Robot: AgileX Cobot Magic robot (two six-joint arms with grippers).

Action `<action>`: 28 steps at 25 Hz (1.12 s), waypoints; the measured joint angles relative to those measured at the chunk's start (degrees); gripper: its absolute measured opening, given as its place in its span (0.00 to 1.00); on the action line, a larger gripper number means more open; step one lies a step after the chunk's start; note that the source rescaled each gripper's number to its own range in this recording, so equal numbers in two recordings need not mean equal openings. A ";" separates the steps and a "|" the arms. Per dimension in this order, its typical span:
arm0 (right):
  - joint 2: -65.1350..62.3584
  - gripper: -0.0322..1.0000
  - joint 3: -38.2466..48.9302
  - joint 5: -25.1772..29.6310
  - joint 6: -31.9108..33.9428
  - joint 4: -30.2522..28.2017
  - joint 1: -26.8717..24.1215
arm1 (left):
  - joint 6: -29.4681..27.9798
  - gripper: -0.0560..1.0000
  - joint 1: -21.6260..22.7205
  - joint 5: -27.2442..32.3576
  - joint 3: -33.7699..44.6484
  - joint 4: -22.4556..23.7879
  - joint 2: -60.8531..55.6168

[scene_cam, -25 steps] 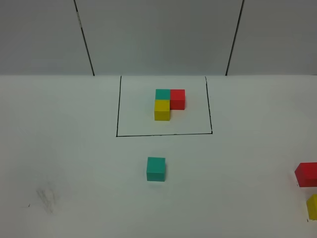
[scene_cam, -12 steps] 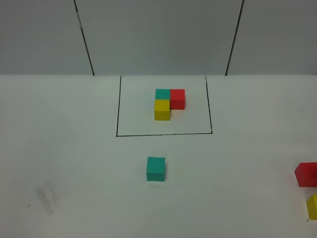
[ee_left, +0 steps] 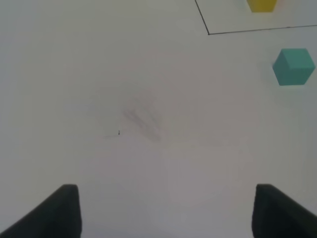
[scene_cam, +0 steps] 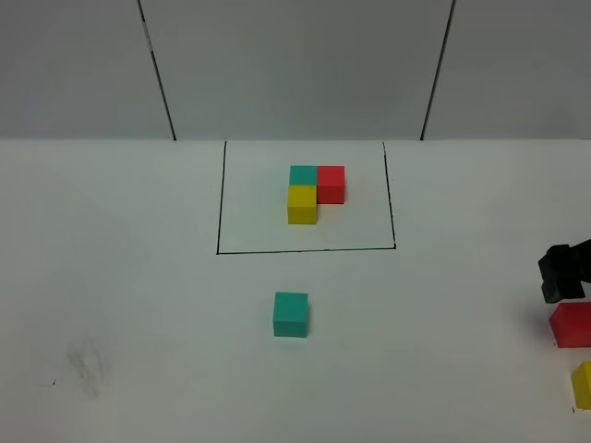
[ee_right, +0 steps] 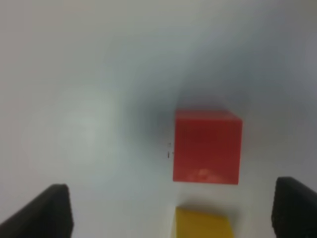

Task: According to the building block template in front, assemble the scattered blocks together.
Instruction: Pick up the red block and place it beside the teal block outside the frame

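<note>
Since the small matte red cube [ee_right: 207, 146] looks light, rigid and flat-sided, the right gripper [ee_right: 174, 208], jaws apart near it, should pinch opposite faces.

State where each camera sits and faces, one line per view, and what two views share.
Exterior high: mounted high, looking down at the table, template, teal cube, red cube and yellow cube; right fingers show at the edge.
Left wrist: on the left arm, facing down at the table; left fingers show, apart.
Right wrist: on the right arm, facing down at the red cube; right fingers show, apart.
Shared: exterior and left wrist both show the teal cube.
</note>
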 joint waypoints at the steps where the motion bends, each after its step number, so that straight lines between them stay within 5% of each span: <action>1: 0.76 0.67 -0.67 0.09 0.23 -0.12 0.00 | 0.00 0.75 0.00 0.00 0.00 0.00 0.00; 28: 12.42 0.67 -2.81 -2.76 3.98 -5.02 0.02 | 0.05 0.75 0.00 0.00 0.00 0.00 0.00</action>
